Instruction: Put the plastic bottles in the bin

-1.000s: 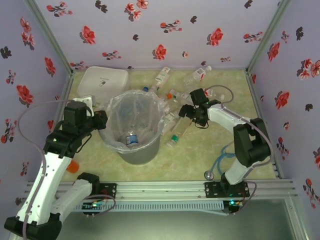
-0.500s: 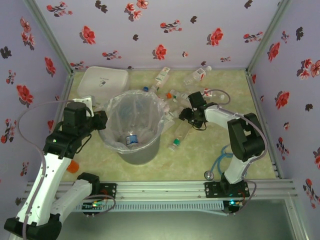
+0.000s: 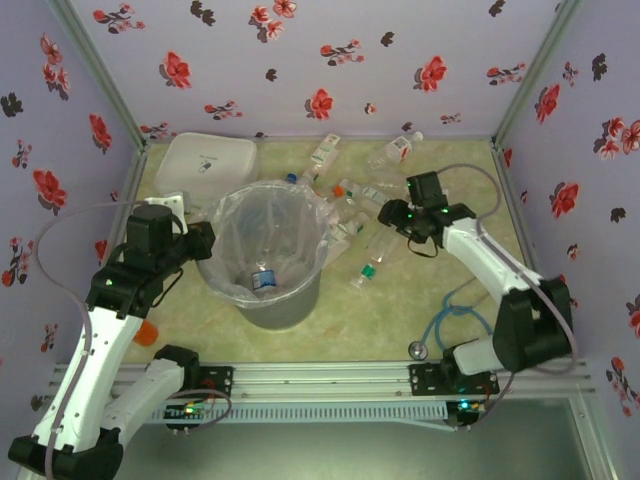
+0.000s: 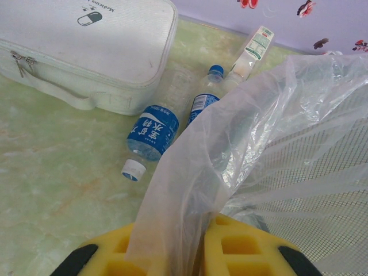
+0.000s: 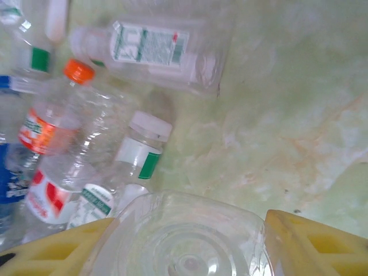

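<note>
The bin (image 3: 296,288) is a grey bucket lined with a clear bag, with one bottle (image 3: 262,278) lying in its bottom. My left gripper (image 3: 205,238) is at its left rim, shut on a fold of the bag (image 4: 190,190). Right of the bin, several plastic bottles (image 3: 345,205) lie in a heap. My right gripper (image 3: 392,214) hovers at the heap's right side, shut on a clear bottle (image 5: 190,241) whose base shows between the yellow fingers (image 5: 310,241). This green-capped bottle (image 3: 368,268) hangs below it. A blue-labelled bottle (image 4: 154,131) lies behind the bin.
A flat white zipped case (image 3: 208,160) sits at the back left, close to the bin. A blue tube with a round metal head (image 3: 440,325) lies near the right arm's base. An orange object (image 3: 146,332) lies by the left arm. Flowered walls enclose three sides.
My right gripper has closed on the green-capped bottle and moved right, away from the heap. The green-capped bottle shifted right with it. The left gripper has stayed on the bag.
</note>
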{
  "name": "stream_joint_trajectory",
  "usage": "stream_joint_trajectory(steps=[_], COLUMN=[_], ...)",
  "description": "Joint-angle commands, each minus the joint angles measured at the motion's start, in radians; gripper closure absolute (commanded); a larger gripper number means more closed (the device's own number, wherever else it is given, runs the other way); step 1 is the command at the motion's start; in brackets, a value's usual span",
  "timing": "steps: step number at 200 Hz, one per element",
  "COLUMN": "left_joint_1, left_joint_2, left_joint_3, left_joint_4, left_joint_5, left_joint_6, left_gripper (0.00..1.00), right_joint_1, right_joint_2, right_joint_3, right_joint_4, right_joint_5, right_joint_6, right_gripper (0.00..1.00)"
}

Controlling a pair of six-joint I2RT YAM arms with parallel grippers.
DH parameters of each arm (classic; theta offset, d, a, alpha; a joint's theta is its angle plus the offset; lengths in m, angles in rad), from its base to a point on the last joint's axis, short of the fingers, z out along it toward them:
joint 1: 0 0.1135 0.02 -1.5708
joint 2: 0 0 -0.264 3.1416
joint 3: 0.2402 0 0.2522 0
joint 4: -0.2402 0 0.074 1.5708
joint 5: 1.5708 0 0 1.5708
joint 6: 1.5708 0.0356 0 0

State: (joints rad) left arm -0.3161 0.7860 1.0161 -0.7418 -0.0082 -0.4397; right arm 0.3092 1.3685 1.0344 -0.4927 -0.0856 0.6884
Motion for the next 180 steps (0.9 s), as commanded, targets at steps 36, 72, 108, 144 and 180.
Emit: stream_joint_trajectory(steps=[36,72,108,144,180], left_joint_1=[-0.007,-0.006,-0.007,-0.007,-0.008], left_joint_2=[-0.008,-0.007,-0.010,-0.002,-0.011], left_joint_3=[-0.020,-0.019,-0.025,-0.031,-0.026], left_joint_4=[-0.067,-0.062,-0.059,-0.036,-0.048], left_joint_5=[0.036,0.053,0.067,0.077,0.083], left_joint_6=[0.048,0.048,0.041,0.031,0.027], left_gripper=[0.98,0.99,0.99,0.99,0.99], right_joint_1=[-0.025,-0.022,0.090,0.362,0.549], right_joint_2=[-0.326,-0.410,-0.383,-0.222,0.002], right_joint_3=[0.076,0.186,0.296,0.477,0.637], right_joint_4=[0.005,0.116,0.281,0.190,0.035], right_joint_5=[-0.017,-0.200,-0.315,-0.222,-0.133], right_joint_6=[-0.149,-0.185,-0.193,-0.376,-0.532], right_gripper=[1.00,1.00,1.00,1.00,1.00])
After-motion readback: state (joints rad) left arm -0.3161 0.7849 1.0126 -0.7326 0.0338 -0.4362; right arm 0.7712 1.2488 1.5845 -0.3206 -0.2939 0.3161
